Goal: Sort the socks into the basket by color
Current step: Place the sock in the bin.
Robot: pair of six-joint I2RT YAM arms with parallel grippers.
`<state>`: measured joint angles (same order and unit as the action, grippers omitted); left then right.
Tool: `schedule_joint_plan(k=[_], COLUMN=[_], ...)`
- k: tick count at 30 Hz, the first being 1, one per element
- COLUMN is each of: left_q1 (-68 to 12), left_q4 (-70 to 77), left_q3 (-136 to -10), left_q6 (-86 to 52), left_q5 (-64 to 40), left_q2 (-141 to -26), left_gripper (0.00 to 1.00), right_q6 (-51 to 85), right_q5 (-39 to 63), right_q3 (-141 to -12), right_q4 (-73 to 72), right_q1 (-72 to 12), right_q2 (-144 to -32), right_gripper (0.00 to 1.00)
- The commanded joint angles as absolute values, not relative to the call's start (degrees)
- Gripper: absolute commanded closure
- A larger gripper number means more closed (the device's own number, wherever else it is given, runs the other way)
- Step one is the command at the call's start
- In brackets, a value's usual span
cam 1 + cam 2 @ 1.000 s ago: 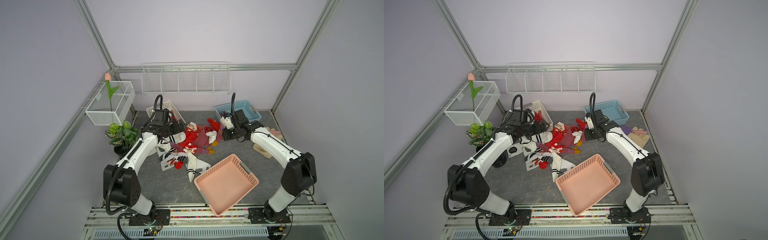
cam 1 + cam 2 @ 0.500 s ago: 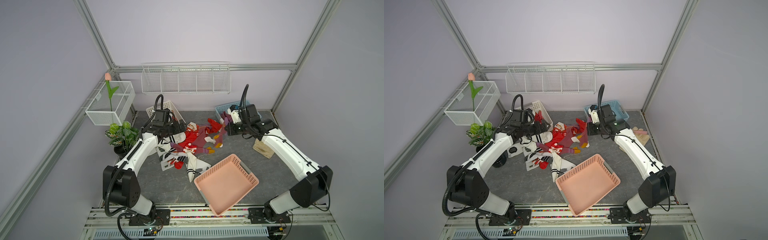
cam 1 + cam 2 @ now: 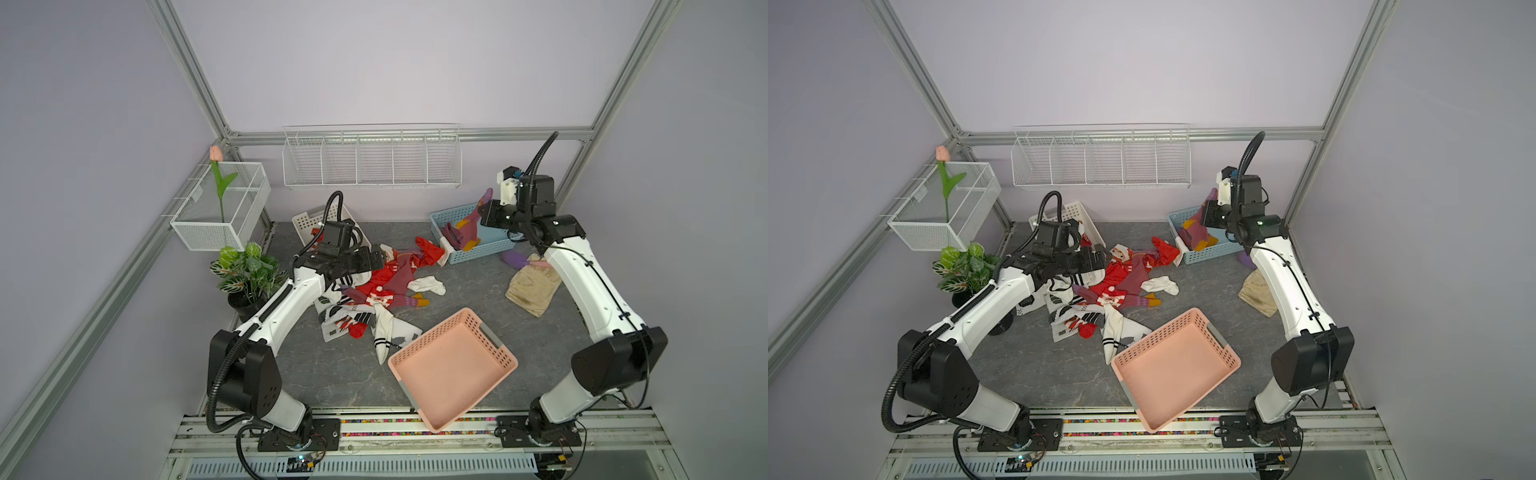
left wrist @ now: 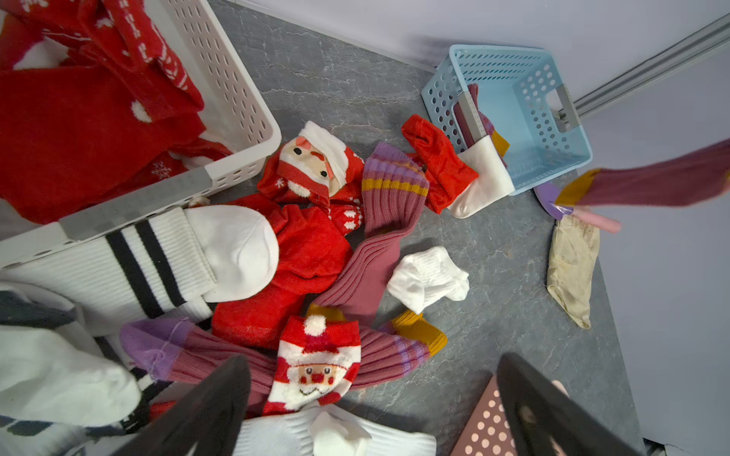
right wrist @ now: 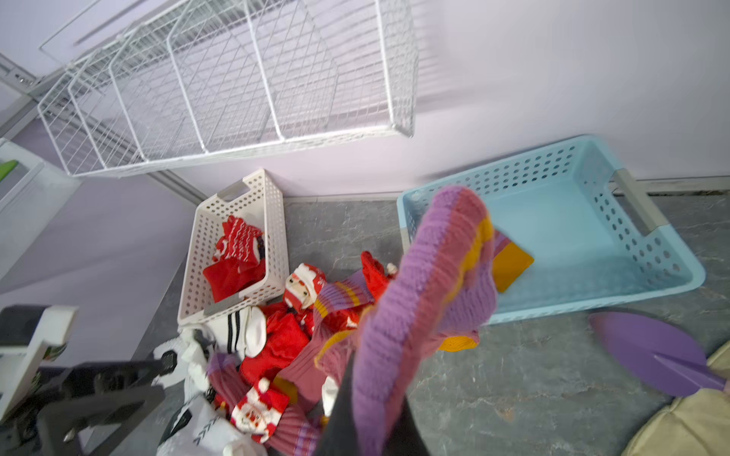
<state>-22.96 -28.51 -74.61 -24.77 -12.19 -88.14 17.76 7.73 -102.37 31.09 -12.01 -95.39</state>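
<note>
The right hand (image 3: 485, 211) pinches a ribbed purple sock (image 5: 426, 276) over the holey blue basket (image 3: 478, 254) at one o'clock; the left hand (image 3: 376, 258) gapes wide.

We count the bench by kind
Three plastic baskets: one white basket (image 3: 303, 220), one blue basket (image 3: 482, 253), one pink basket (image 3: 453, 370). Two of wire – a wall rack (image 3: 371, 160) and a wire box (image 3: 220, 216). One potted plant (image 3: 248, 268), one tulip (image 3: 215, 153), one toy shovel, one pile of gloves (image 3: 532, 289). The socks (image 3: 380, 286) overlap too much for us to count.
</note>
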Motion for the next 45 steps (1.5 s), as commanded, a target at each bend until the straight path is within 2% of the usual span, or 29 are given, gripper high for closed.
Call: schedule_joint_plan(k=[1,11,21,24,29,33,36,38,45], left_q1=[-24.3,-26.5,-27.8,-28.6,-30.2,-31.3,-32.0,-32.6,-33.4], left_q4=[-28.1,-28.1,-29.0,-30.1,-31.6,-32.0,-33.6,-34.8,-37.1], left_q3=[-74.3,-77.6,-84.5,-87.5,-91.3,-94.3,-98.1,-100.5,-106.5], left_q6=[-24.1,-23.8,-21.2,-20.1,-18.7,-18.1,-17.3,-16.9,-17.1], left_q5=[-11.0,-10.4,-9.6,-9.0,-7.8,-6.6,-5.6,-4.9,-3.2], left_q2=[-89.4,-93.6,-102.0,-105.0,-109.8,-113.2,-116.8,-119.1,-126.4], left_gripper=[0.0,0.03,0.02,0.02,0.03,0.03,0.03,0.04,0.17], right_q6=[18.0,17.1,17.1,17.2,17.3,17.0,16.6,16.5,17.2], right_q5=[6.4,7.8,9.1,8.0,6.5,6.2,6.0,6.1,8.2], right_q3=[-106.3,-119.3,-133.3,-134.9,-135.2,-135.1,-134.8,-134.1,-125.3], right_q4=[27.9,28.1,36.2,38.0,40.2,41.4,42.4,42.7,39.2], right_q1=[-9.3,-6.2,-5.6,-5.6,-5.7,-5.8,-6.2,-6.3,-6.8], right_q2=[-100.6,-120.3,-137.9,-139.8,-140.1,-138.6,-137.0,-135.6,-127.5], right_gripper=[0.93,0.93,0.92,0.81,0.37,0.11,0.03,0.01,0.05])
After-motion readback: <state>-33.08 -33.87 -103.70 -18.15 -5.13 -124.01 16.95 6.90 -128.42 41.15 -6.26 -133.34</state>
